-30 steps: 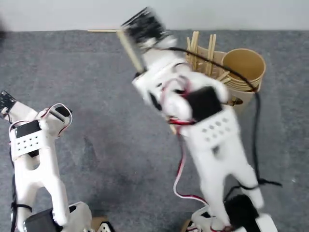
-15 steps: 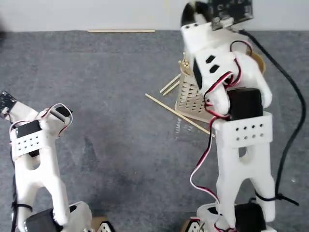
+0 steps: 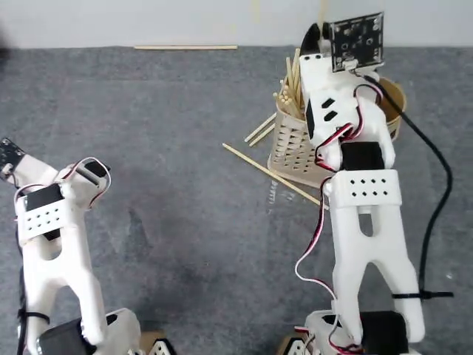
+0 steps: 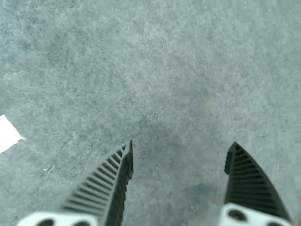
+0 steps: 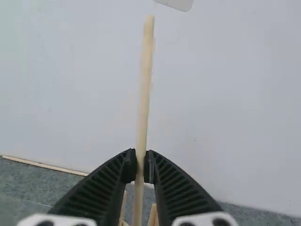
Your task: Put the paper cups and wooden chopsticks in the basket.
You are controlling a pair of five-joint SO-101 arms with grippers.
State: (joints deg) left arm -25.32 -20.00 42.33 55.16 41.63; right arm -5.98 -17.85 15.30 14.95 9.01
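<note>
One chopstick (image 5: 143, 94) is held upright, clamped in the right claw (image 5: 139, 167) over the basket (image 3: 292, 151) at far right. Paper cups (image 3: 395, 100) and other sticks are seen in the basket. A loose chopstick (image 3: 270, 172) is noted on the tabletop (image 3: 162, 148) just beside the basket's near-left side. The left claw (image 4: 181, 146) is held apart at near left.
</note>
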